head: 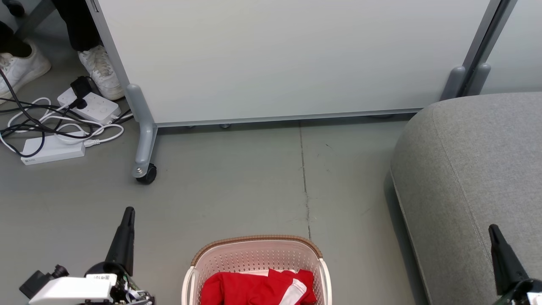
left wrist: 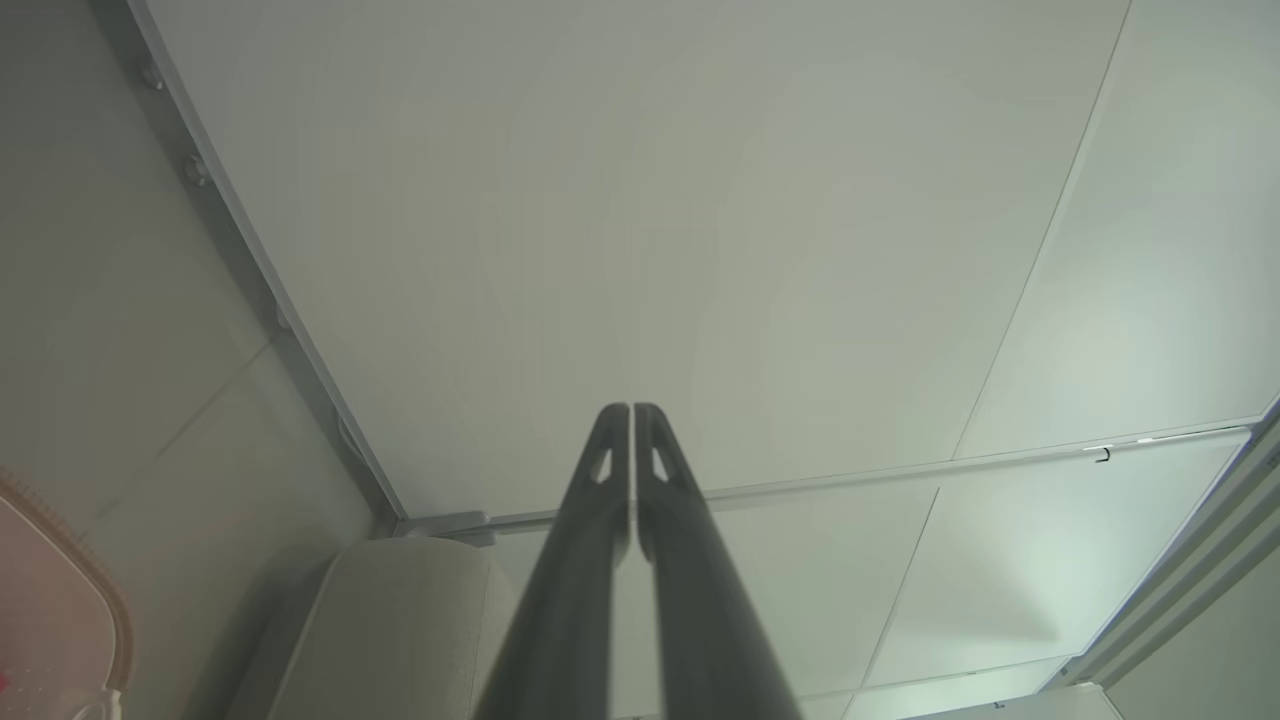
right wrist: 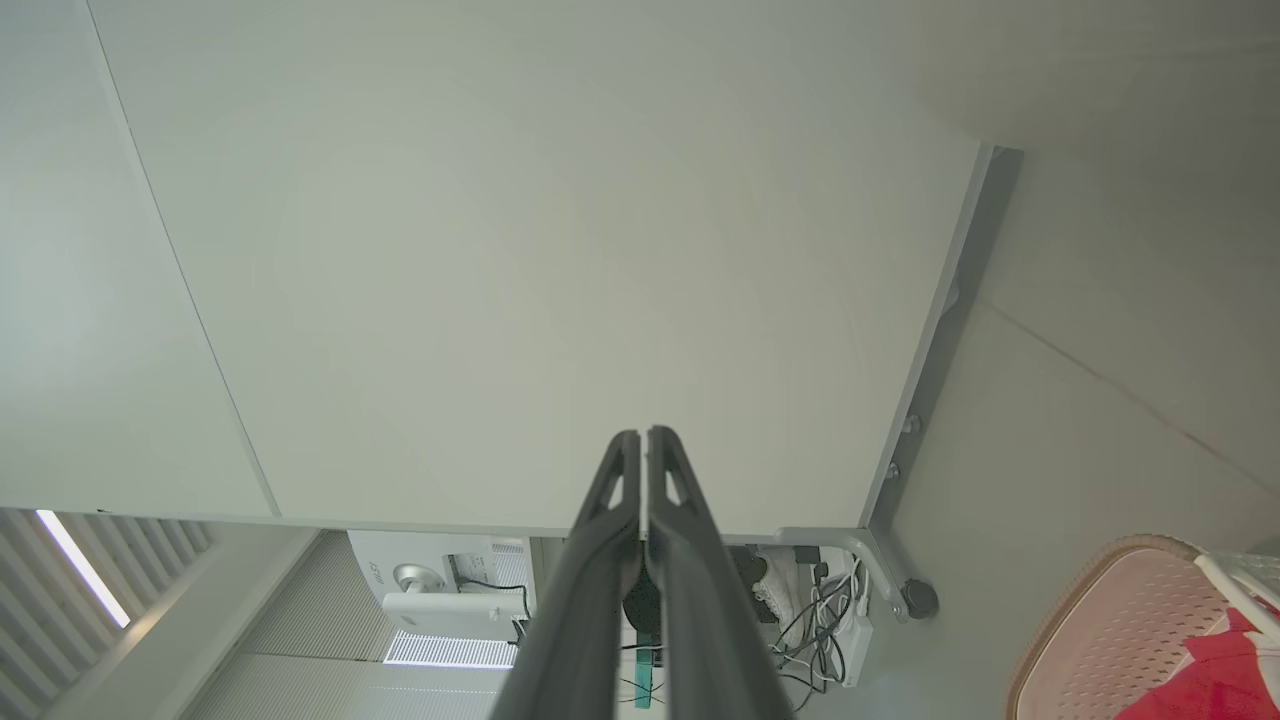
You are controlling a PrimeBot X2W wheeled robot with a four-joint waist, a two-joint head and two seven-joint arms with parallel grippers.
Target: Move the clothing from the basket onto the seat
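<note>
1. Left end effector (left wrist: 632, 412) and right end effector (right wrist: 645, 435): fingers together, holding nothing.
2. Clothing (head: 254, 289) lies in the basket (head: 256, 240) on the floor (head: 237, 186).
3. Transfer to the seat (head: 474, 169), near the basket, seems not yet begun.

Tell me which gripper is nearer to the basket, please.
Left. In the head view, the left gripper is close beside the basket on its left; the right gripper is farther away, against the seat.

Bright red clothing (head: 254, 290) with white panel; cream perforated basket (head: 254, 256), brown rim; grey seat (head: 474, 178)
</note>
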